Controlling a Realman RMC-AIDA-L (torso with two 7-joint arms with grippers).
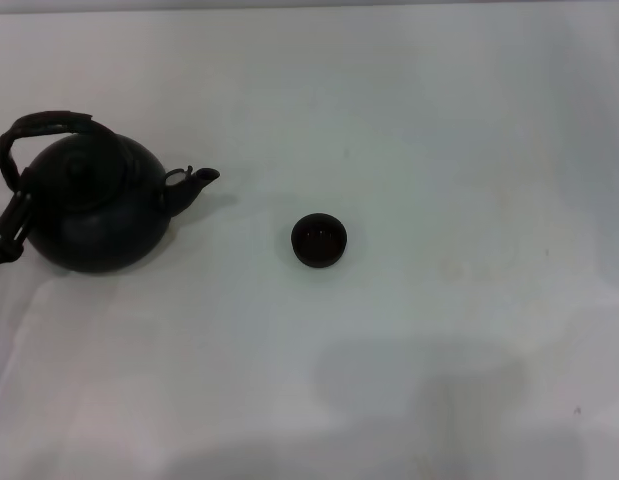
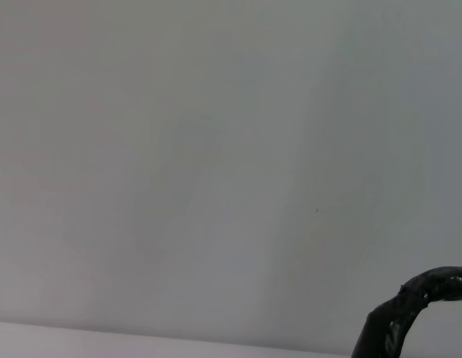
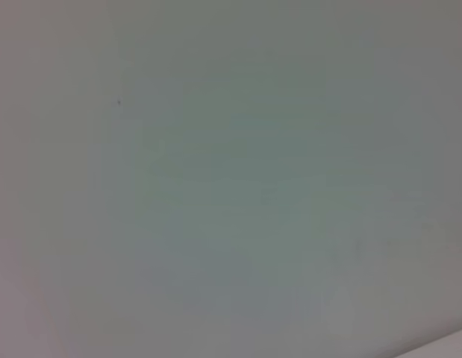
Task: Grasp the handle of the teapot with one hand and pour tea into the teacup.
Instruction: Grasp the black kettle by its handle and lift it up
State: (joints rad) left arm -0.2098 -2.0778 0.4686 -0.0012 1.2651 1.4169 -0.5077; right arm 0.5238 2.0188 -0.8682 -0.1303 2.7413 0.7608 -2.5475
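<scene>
From my station, the biggest thing I have is the white table (image 1: 439,120), which fills the head view and also fills both wrist views as a plain pale surface.

Next is the teapot (image 1: 99,215), round and matte black, standing upright at the far left of the table on my left-arm side. Its knobbed lid faces up and its short spout (image 1: 194,180) points right, toward the middle of the table.

The handle (image 1: 44,125) arches over the lid, dark and rough-wrapped, and leans toward the pot's left; the dark piece beside it at the picture's edge is my left gripper. My left wrist view catches a curved black piece of it (image 2: 410,309) in one corner against the white.

Smallest is the teacup (image 1: 319,241), a dark handleless cup sitting upright near the table's centre, well apart from the teapot and to the right of its spout.

Only my left gripper shows in any view, and I cannot tell how either gripper's jaws stand.
</scene>
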